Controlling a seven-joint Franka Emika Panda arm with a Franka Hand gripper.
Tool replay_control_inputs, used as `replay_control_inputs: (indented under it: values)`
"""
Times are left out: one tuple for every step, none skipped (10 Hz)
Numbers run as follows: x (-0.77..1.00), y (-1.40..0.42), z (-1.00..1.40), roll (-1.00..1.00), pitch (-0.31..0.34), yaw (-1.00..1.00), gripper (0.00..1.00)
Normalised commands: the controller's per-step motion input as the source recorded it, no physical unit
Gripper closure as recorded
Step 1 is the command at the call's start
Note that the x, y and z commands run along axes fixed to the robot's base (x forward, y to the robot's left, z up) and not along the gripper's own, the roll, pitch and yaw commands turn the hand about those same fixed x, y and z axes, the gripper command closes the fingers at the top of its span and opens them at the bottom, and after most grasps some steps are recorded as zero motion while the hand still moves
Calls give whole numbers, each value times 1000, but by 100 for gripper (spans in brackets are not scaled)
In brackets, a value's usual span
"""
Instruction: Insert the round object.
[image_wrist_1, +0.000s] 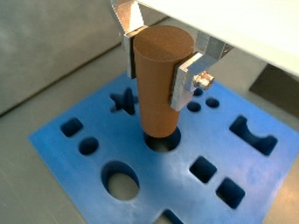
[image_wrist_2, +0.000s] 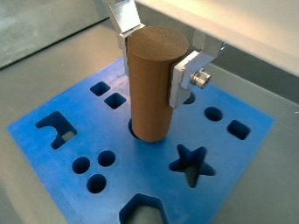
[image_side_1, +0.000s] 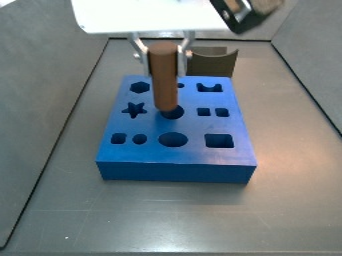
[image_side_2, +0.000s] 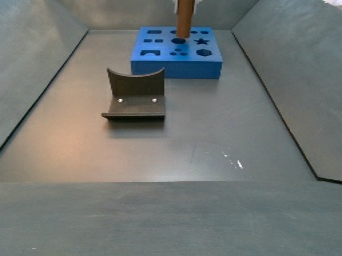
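Note:
The round object (image_wrist_1: 158, 83), a reddish-brown cylinder peg, stands upright between my gripper's (image_wrist_1: 156, 63) silver fingers, which are shut on its upper part. It shows the same way in both wrist views (image_wrist_2: 152, 83). Its lower end hangs just above a round hole (image_wrist_1: 163, 142) near the middle of the blue block (image_wrist_1: 87, 162). In a side view the peg (image_side_1: 164, 75) hangs above the blue block (image_side_1: 174, 150) under the gripper (image_side_1: 162, 45). In a side view from far off, the peg (image_side_2: 183, 18) is held above the block (image_side_2: 178, 55).
The blue block has other holes: a star (image_wrist_2: 190, 164), squares (image_wrist_2: 239, 130), an oval (image_wrist_1: 121, 182) and an arch slot (image_wrist_1: 253, 136). The dark fixture (image_side_2: 134, 97) stands on the grey floor apart from the block, and behind it in a side view (image_side_1: 211, 60). Grey walls ring the floor.

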Motion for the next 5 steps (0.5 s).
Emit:
replay_control_inputs:
  values:
    - [46,0,-263,0,-13,0,100]
    - [0,-37,-374,49,-20,0,100]
    - [51,-66,-340,37,0,0,100]
    - [257,-34,-403,67,0,-11,100]
    - [309,0,-443,101,16,0,100]
